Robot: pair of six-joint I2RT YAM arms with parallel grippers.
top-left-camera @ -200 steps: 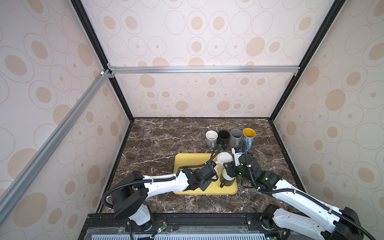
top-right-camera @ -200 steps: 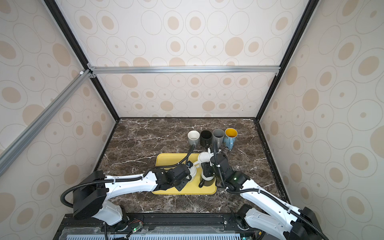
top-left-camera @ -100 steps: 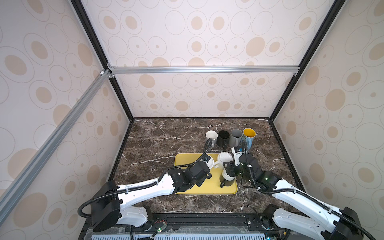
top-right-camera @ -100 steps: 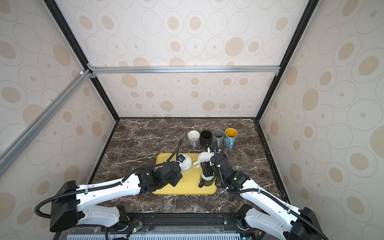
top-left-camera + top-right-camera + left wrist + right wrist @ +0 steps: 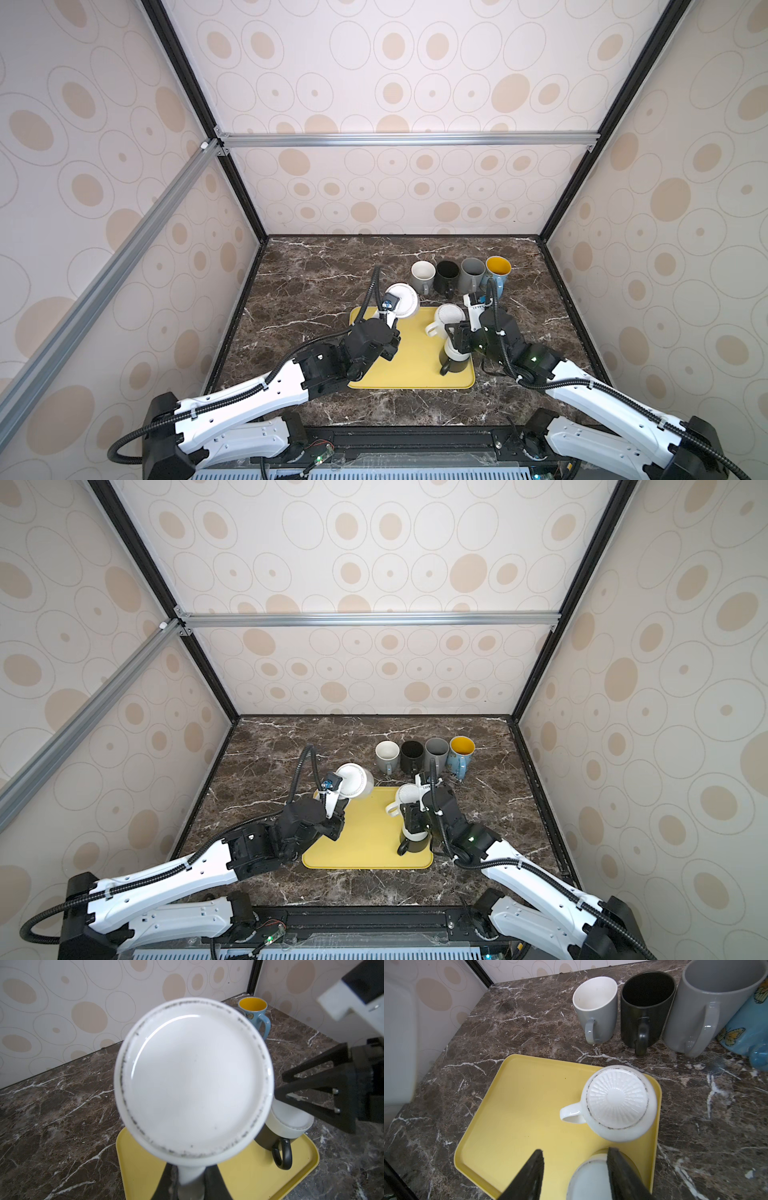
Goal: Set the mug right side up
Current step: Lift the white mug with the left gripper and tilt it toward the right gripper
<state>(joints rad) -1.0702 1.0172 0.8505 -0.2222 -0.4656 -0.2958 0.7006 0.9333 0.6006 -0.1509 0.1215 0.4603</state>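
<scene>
My left gripper (image 5: 190, 1180) is shut on the handle of a white mug (image 5: 193, 1078), whose round base faces the left wrist camera. In both top views this mug (image 5: 401, 300) (image 5: 353, 780) hangs tilted above the far left corner of the yellow tray (image 5: 411, 365). My right gripper (image 5: 575, 1167) is open over an upside-down dark mug with a cream base (image 5: 591, 1180) on the tray's right side. One finger (image 5: 620, 1176) overlaps that base. Just beyond it stands another upside-down white mug (image 5: 617, 1103) with a ribbed base.
Behind the tray, several upright mugs stand in a row on the marble table: white-grey (image 5: 423, 274), black (image 5: 447, 275), grey (image 5: 472, 272) and blue with a yellow inside (image 5: 497, 270). The enclosure walls close in on three sides.
My left gripper has lifted the white mug off the tray and carried it back and to the left. The right arm has stayed still over the dark mug.
</scene>
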